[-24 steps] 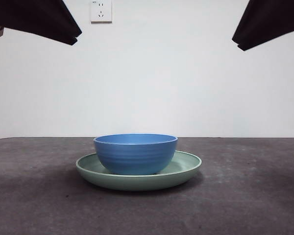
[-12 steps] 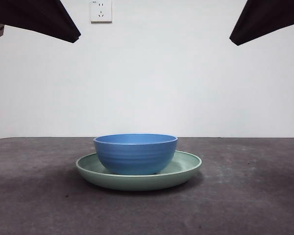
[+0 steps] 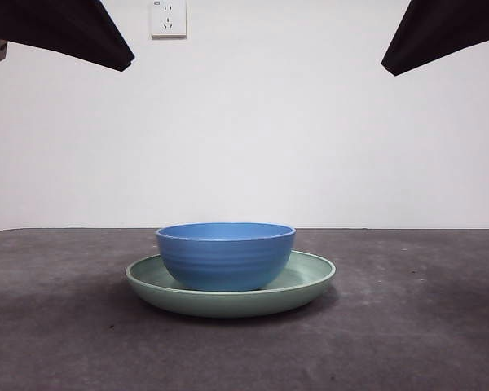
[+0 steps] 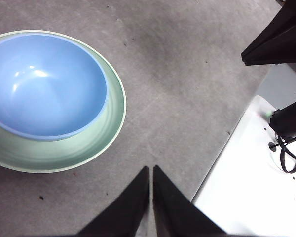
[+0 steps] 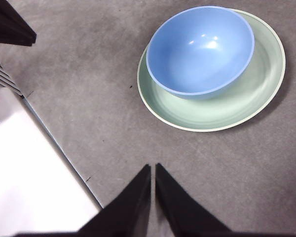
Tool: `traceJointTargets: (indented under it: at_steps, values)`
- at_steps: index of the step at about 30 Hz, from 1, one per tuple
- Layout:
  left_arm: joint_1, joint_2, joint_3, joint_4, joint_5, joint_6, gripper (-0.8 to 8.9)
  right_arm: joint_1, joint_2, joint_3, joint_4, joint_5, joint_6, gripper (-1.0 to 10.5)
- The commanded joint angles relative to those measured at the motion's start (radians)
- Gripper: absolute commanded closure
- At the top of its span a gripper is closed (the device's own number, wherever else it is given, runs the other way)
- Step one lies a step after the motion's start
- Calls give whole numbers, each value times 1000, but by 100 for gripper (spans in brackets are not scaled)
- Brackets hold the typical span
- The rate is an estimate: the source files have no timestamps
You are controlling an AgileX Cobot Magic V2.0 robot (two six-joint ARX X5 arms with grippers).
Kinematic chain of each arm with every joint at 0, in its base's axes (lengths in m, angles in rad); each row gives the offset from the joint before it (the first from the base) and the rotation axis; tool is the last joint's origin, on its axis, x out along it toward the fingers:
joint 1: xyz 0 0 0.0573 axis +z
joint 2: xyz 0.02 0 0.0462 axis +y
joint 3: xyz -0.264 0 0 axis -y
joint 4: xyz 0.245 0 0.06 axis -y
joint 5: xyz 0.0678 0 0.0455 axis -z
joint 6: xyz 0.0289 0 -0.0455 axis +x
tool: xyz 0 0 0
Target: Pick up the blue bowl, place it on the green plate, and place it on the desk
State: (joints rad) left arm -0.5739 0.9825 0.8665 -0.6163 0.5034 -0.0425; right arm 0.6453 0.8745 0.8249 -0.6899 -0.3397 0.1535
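- Front view: the blue bowl [image 3: 226,255] is seen standing upright in the green plate [image 3: 308,285], at the lower centre of the frame, on the desk [image 3: 416,326]; only dark arm tips are seen at the two upper corners.
- Left wrist view: the left gripper [image 4: 151,170] is shown closed and empty at the bottom centre, well apart from the bowl at the upper left.
- Right wrist view: the right gripper [image 5: 152,169] is likewise shown closed on nothing, with the bowl at the upper right.
- The bowl is judged rigid, light and smooth; its thin rim is the likely hold, one jaw inside, one outside.
- The bowl's empty interior is revealed only by the wrist views; its ridged outer wall only by the front view.
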Motion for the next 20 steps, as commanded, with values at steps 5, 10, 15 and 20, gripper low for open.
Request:
traceJointTargets:
  at_steps: [5, 10, 15, 20]
  values:
    - [31, -82, 8, 57, -50, 95, 804, 7, 6, 5, 10, 0, -8, 939]
    - [164, -203, -7, 247, -160, 111, 804, 7, 6, 5, 10, 0, -8, 939]
    - [332, -348, -94, 464, -257, 112, 804, 7, 6, 5, 10, 0, -8, 938]
    - [461, -509, -255, 589, -376, 113, 804, 7, 6, 5, 10, 0, -8, 939]
